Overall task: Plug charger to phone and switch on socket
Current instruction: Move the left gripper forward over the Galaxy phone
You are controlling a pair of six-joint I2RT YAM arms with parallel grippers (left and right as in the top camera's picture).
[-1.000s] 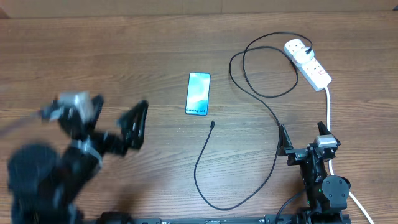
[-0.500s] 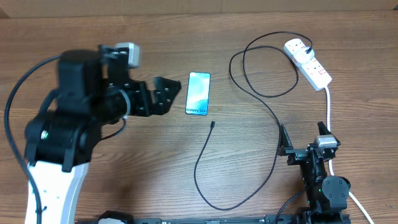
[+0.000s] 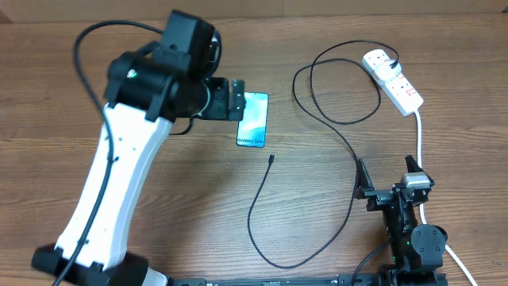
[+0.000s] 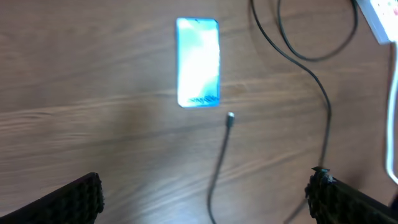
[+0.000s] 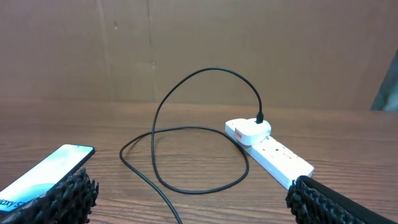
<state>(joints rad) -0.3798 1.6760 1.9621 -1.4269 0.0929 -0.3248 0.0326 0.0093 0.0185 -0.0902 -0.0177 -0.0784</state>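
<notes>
approach step: left claw (image 3: 237, 99) wide open, empty, over wood surface (image 3: 198, 222) beside slim lit blue-white phone (image 3: 253, 119). right claw (image 3: 389, 176) open, empty. nxt: pinch thin black charger cable (image 3: 270, 164) nr tip below phone.

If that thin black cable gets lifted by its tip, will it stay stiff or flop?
Probably floppy: the charger lies in loose loops, so it should sag and trail. It looks thin and light, so its connector tip may twist when gripped.

Lit phone (image 3: 253, 119) lies flat; charger (image 3: 271, 160), plugged into socket (image 3: 394, 81), ends near it.
</notes>
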